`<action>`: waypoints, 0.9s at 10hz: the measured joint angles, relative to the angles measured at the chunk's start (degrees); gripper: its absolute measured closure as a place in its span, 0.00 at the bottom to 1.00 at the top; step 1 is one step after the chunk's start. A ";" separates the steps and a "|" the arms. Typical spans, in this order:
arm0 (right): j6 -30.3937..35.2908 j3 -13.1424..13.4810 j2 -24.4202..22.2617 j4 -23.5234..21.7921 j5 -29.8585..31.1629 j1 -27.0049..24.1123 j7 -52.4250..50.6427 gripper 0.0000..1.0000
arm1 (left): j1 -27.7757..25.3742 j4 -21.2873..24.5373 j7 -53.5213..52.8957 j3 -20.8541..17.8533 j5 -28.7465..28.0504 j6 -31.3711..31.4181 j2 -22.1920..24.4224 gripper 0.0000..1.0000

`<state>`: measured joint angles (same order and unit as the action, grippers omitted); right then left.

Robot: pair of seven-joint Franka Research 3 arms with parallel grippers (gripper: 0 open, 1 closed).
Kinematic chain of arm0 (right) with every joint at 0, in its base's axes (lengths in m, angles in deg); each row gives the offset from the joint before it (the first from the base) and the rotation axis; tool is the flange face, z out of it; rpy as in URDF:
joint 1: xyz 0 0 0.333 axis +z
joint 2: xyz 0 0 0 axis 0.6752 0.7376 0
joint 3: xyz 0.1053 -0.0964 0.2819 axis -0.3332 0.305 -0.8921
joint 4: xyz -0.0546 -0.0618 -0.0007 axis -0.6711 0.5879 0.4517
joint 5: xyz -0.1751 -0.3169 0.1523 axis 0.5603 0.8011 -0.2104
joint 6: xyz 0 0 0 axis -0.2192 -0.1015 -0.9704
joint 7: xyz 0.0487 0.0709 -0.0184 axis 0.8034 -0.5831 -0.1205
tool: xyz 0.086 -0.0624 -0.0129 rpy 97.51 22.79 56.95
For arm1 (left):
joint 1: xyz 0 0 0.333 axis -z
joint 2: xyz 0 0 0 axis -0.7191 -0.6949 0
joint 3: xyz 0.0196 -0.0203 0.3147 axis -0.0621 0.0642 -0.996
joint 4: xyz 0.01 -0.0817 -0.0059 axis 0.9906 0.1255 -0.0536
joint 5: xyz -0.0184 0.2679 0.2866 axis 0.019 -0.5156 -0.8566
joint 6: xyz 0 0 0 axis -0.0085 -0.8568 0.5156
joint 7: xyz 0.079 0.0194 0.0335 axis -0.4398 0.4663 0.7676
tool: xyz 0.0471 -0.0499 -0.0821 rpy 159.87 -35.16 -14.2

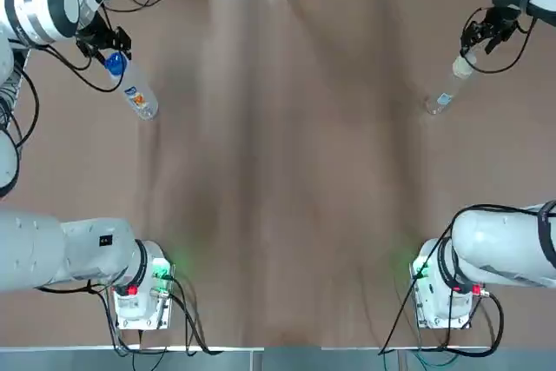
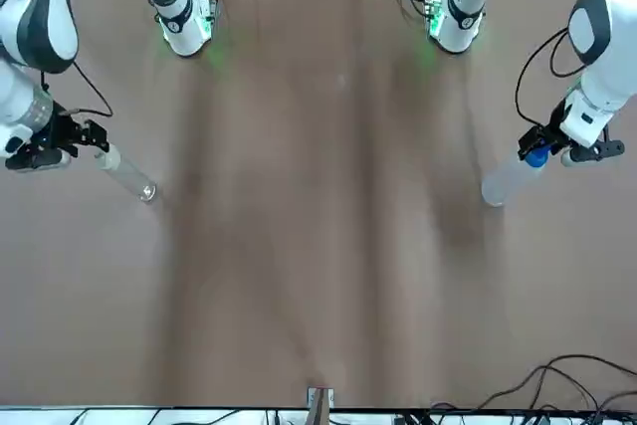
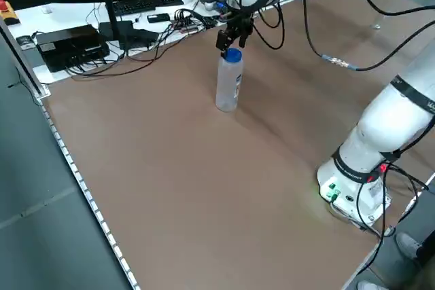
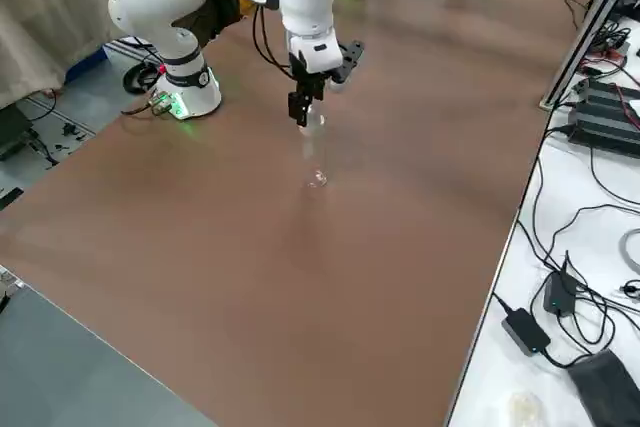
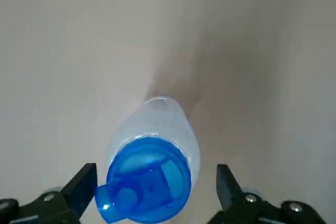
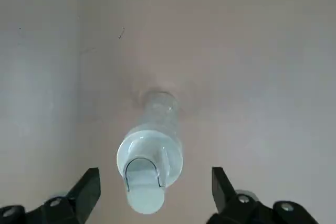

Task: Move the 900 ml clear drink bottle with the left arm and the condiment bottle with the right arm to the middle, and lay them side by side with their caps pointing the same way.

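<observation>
Clear plastic on both sides, and no bottle is at the middle of the table (image 1: 287, 171) yet.

I see the drink bottle (image 1: 137, 96) standing upright near the far left corner of the table. The left gripper (image 1: 109, 41) hangs just over its blue cap (image 5: 148, 179) with the fingers (image 5: 84, 179) spread wide and a gap on each side, so it holds nothing. The condiment bottle (image 1: 446, 93) stands upright near the far right corner of the table. The right gripper (image 1: 485, 34) is above its pale cap (image 6: 144, 179), fingers (image 6: 86, 187) also apart and not touching. I judge the task is at its very start: both grasps, both carries to the table's middle, and the laying down side by side with caps one way are all left to do.
</observation>
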<state>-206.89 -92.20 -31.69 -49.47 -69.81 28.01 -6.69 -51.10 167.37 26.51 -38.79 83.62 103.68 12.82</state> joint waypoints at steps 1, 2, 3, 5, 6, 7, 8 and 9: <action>-0.08 -0.09 0.00 -0.04 0.00 0.03 -0.01 0.07 | 0.00 0.02 0.00 0.00 0.00 0.37 -0.31 0.00; -0.11 -0.11 0.00 -0.04 0.00 0.06 -0.01 0.09 | 0.00 0.03 0.00 0.00 0.00 0.64 -0.71 0.00; -0.11 -0.12 -0.01 -0.12 0.00 0.07 -0.03 0.09 | 0.00 0.04 0.00 0.00 0.00 0.92 -1.11 0.00; -0.25 -0.18 0.00 -0.69 0.00 0.10 -0.04 0.10 | 0.00 0.04 0.00 0.01 0.00 1.36 -1.47 0.09; -0.36 -0.18 0.00 -0.80 0.00 0.10 -0.06 0.11 | 0.00 0.04 0.00 0.01 0.00 1.39 -1.47 0.16; -0.45 -0.19 0.00 -0.86 0.00 0.11 -0.07 0.12 | -0.02 -0.24 0.00 0.00 -0.01 1.39 -1.35 0.29; -0.49 -0.20 -0.01 -0.94 0.00 0.11 -0.08 0.15 | -0.02 -0.27 0.02 0.00 -0.01 1.34 -1.33 0.29; -0.69 -0.21 -0.01 -1.11 0.00 0.11 -0.08 0.16 | -0.02 -0.30 0.10 0.00 -0.01 1.32 -1.35 0.29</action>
<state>-207.58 -92.40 -31.69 -50.58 -69.81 28.12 -6.77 -51.12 167.07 26.61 -38.79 83.61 105.01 11.46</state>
